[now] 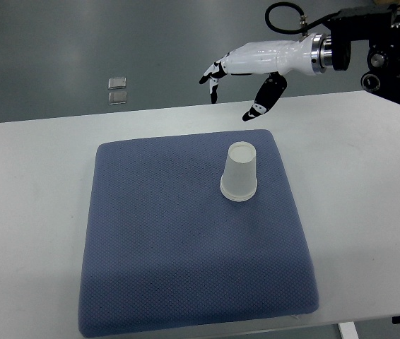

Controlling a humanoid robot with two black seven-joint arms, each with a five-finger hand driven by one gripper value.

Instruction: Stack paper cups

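Note:
A white paper cup point(239, 174) stands upside down on the blue mat point(157, 240), toward the mat's upper right part. It looks like a single cup or a tight stack; I cannot tell which. My right hand point(237, 83) hovers above the table's far edge, up and slightly left of the cup, clear of it. Its fingers point(213, 76) are spread and relaxed, and the thumb point(265, 97) hangs down. It holds nothing. The left arm does not show.
The blue mat lies on a white table point(369, 198) whose far edge runs across the picture. On the grey floor beyond sit two small shiny squares point(117, 90). The right arm's black housing point(387, 46) fills the top right corner.

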